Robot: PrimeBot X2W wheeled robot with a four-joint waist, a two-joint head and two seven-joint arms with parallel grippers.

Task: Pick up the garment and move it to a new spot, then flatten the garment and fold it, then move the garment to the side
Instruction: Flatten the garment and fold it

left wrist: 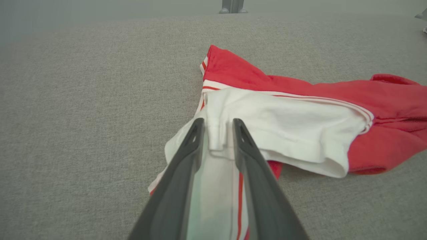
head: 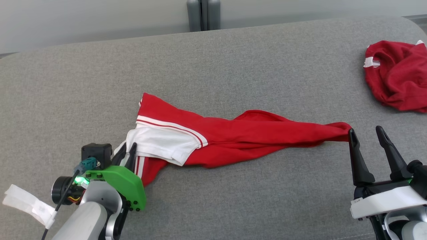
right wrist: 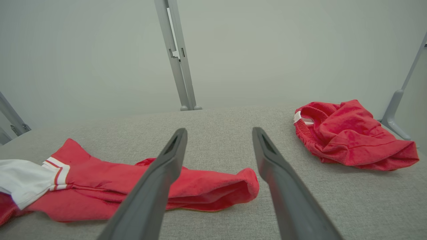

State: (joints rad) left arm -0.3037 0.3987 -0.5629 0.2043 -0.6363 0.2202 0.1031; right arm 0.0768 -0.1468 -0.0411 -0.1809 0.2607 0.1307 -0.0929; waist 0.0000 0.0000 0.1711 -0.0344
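The garment (head: 233,136) is red with a white panel and white stripes. It lies stretched out left to right across the grey fabric surface (head: 213,66). My left gripper (head: 129,146) sits at its left end, the fingers drawn close on a fold of the white cloth (left wrist: 217,125). The white panel (left wrist: 293,123) bunches just beyond the fingertips. My right gripper (head: 365,130) stands open at the garment's right tip, with nothing between its fingers. In the right wrist view the garment's rolled red end (right wrist: 230,186) lies just below and between that gripper (right wrist: 219,131).
A second crumpled red garment (head: 397,76) lies at the far right edge, also seen as a red heap (right wrist: 350,136). A grey post (head: 203,15) rises behind the surface's back edge. Bare grey fabric stretches behind and in front of the garment.
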